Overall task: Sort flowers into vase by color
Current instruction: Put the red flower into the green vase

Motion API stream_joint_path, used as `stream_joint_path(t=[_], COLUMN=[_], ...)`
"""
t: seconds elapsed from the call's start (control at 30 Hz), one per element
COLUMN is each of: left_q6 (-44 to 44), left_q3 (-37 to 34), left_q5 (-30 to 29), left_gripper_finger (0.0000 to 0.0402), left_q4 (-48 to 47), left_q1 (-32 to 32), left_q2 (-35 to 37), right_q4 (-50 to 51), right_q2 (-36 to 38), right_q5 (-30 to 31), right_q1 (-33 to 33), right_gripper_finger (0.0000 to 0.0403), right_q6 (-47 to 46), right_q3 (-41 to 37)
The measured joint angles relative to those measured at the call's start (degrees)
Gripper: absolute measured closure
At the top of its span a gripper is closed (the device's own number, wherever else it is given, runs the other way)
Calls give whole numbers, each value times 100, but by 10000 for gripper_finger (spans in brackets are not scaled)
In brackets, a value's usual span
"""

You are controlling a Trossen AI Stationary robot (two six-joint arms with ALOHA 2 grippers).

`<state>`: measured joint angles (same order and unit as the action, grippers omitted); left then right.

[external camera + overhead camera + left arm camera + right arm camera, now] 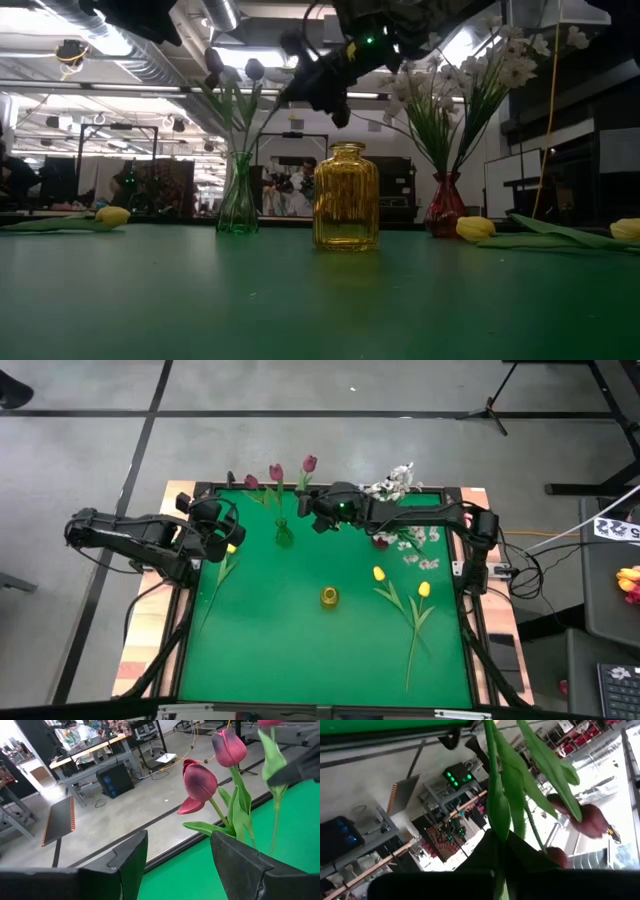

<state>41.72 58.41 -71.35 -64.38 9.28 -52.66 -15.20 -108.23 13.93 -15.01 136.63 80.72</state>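
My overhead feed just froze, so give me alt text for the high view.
The right gripper holds a maroon tulip above the green vase. The left gripper waits open near a yellow tulip; two more lie right of the yellow vase.

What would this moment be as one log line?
right gripper: shut on dark red tulip stem above green glass vase | left gripper: open, idle | yellow tulips: on mat

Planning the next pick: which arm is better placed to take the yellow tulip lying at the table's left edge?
Probably the left. Its open tool hangs right beside that yellow tulip, while the right tool is shut on a red tulip by the green vase.
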Motion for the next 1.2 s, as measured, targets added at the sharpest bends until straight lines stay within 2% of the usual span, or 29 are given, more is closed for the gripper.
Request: stream_joint_path(t=[0.13,0.3,0.47,0.6,1.2], left_q6=[-1,2,17,21,144], left_q3=[0,0,0,0,0], left_q5=[3,0,2,0,2], left_gripper_finger=[188,188,188,188,188], left_q4=[-14,-72,-117,-116,-116], left_q1=[-2,-1,-2,-2,-2], left_q2=[-1,2,2,2,2], right_q4=[-12,-621,-904,-1152,-1177], right_q2=[-246,-594,-625,-579,-572], right_q5=[-119,-147,-197,-158,199], right_q1=[-2,2,-2,-2,89], right_gripper_finger=[380,368,369,354,176], right_q6=[-115,-122,-124,-126,-659], right_q3=[1,1,1,-1,3])
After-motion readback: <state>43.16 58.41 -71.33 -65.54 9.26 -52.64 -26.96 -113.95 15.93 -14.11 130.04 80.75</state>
